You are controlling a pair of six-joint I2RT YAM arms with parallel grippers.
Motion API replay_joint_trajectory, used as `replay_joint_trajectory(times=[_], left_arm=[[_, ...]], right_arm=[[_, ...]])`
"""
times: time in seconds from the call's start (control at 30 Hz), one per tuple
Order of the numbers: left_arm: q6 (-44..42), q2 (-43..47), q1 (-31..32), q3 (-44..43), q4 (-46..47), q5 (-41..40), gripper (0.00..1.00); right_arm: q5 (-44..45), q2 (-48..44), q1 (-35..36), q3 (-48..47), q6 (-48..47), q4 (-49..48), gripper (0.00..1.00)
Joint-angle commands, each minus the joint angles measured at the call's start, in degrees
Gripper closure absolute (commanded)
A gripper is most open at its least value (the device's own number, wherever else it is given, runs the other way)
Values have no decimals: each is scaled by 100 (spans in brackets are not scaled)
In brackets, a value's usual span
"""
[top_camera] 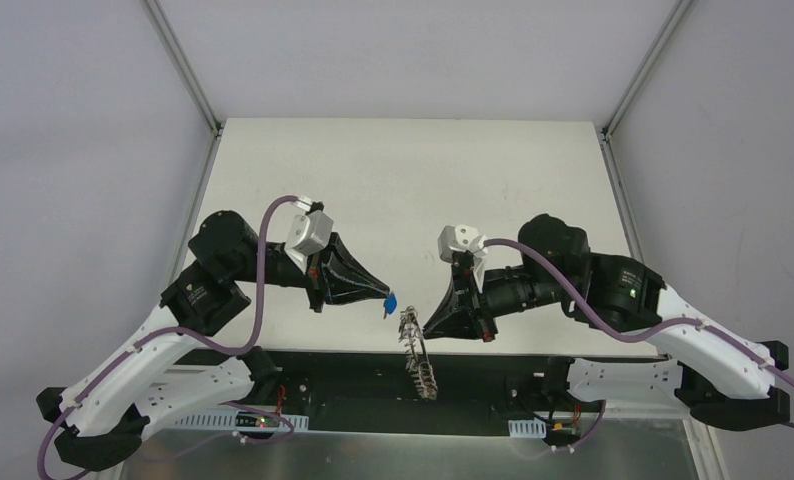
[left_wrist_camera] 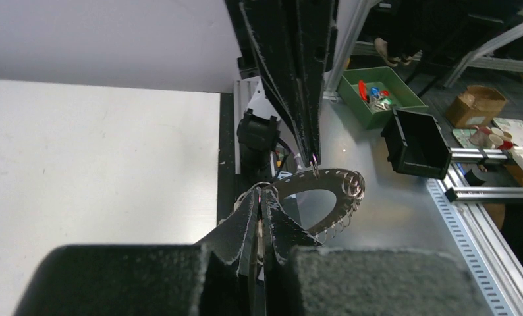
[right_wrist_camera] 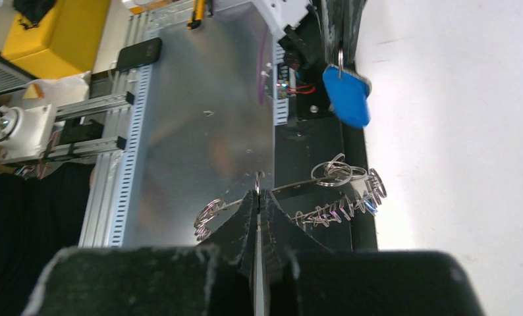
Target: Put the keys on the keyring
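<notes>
- Keyring [top_camera: 420,360] is hanging nearest to us, over the dark strip at the near edge of the table [top_camera: 403,180]. From above we are seeing it edge-on, dangling as a thin bristling line.
- Just above it, the right gripper [top_camera: 426,328] is pointing inward toward the left arm. Its fingers are pressing together on one small wire loop at the ring's rim.
- In the right wrist view we are watching the ring spreading out to both sides just beyond those fingertips, with its many loops hanging from it.
- A little farther back, the left gripper [top_camera: 381,296] is pointing toward the right one, and the two tips are sitting near each other.
- Its fingers are clamping a small wire loop on a blue key [top_camera: 389,301], with the oval blue cap hanging below the tips.
- We are seeing the key just beside the upper end of the keyring. In the right wrist view it is standing apart from the ring.
- Beyond both grippers, the white tabletop is stretching away to the far wall.
</notes>
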State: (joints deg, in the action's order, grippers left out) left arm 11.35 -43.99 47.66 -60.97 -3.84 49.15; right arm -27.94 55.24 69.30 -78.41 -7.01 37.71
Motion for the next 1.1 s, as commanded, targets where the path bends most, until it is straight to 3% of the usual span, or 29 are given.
replay_joint_trajectory(times=[0.0, 0.33, 0.6, 1.07], left_arm=[[147, 94, 45, 105, 841, 750, 100], [470, 137, 43, 249, 1573, 1481, 100], [540, 90, 50, 256, 1746, 1608, 100], [531, 107, 49, 269, 1754, 1491, 100]], right_arm=[[-1025, 145, -84, -352, -116, -611, 100], [-2441, 558, -685, -580, -156, -944, 100], [-3488, 1046, -1010, -946, -153, -1205, 100], [-3858, 1444, -1015, -1216, -172, -1284, 100]])
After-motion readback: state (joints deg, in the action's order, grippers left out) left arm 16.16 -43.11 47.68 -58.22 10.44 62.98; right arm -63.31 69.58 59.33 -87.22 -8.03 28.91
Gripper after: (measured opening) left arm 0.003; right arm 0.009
